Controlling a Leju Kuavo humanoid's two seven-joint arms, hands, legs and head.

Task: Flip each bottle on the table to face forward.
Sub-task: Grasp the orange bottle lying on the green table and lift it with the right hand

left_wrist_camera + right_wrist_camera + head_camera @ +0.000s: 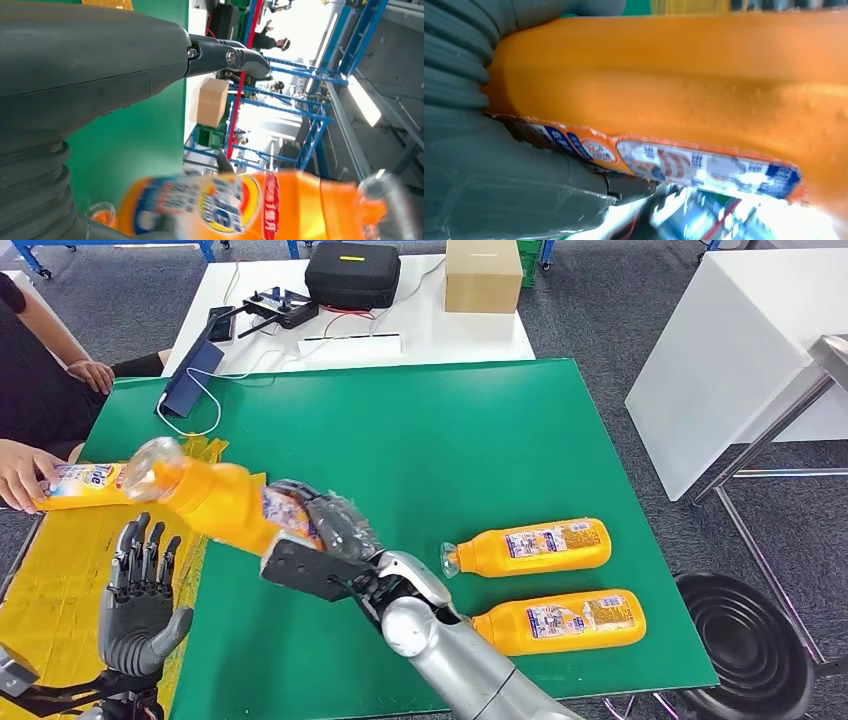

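Over the green worktop (420, 430), at about eight o'clock from its centre, you have the right robot hand (325, 535) clamped around the lower body of an orange bottle (215, 498); the bottle is lifted clear of the surface and tilted, its clear cap end pointing up toward ten o'clock; in the right wrist view the same bottle (684, 80) lies pressed against the grey thumb, its label edge showing along one side.

Your left robot hand (140, 595) stands at seven o'clock, palm upright, fingers apart and holding nothing, just below the raised bottle and over the yellow sheet (60, 580) at the worktop's nine o'clock edge; from the left wrist view the held bottle (280, 205) appears blurred with its label facing that camera, so the print is probably the front, though you cannot read it.

At four o'clock two more orange bottles lie on their sides, near each other but apart; the upper bottle (535, 545) and the lower bottle (565, 620) both show labels upward, caps toward nine o'clock.

At nine o'clock a person's hand (22, 472) rests on another bottle (85, 483) lying at the worktop's edge.

At twelve o'clock, beyond the green surface, a white table (440, 330) carries a cardboard box (483, 275) and a black case (352, 273).
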